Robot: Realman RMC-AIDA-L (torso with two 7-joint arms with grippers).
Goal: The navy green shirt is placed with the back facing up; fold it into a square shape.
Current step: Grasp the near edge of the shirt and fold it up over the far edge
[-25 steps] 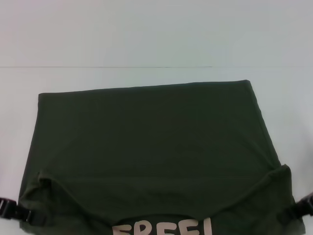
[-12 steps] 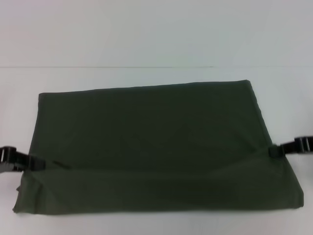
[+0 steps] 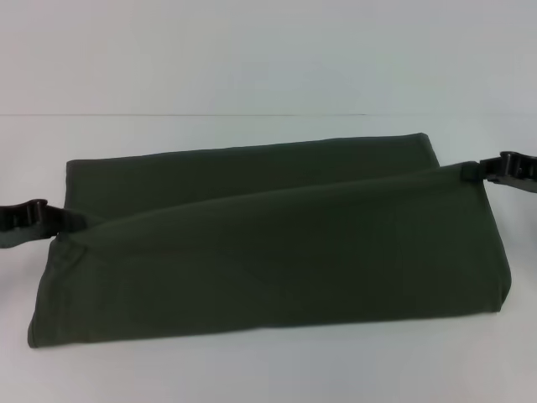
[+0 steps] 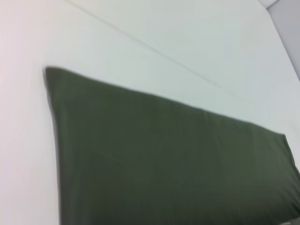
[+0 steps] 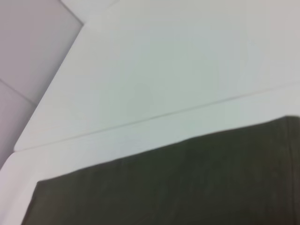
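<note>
The navy green shirt lies across the white table, plain side up, with its near part folded over toward the far edge. My left gripper is shut on the left corner of the folded layer. At the right side my right gripper is shut on the other corner, farther back than the left one. The raised fold edge runs slanted between them, and a strip of the lower layer shows beyond it. Both wrist views show only green cloth on the table, no fingers.
A white table stretches beyond the shirt, with a thin seam line across it. Bare table surface lies in front of the shirt. In the right wrist view the table edge meets a grey floor.
Both grippers have carried the shirt's near edge away from me, over the far part. The "FREE!" lettering seen a second ago is now folded under. The right gripper has travelled farther back.
</note>
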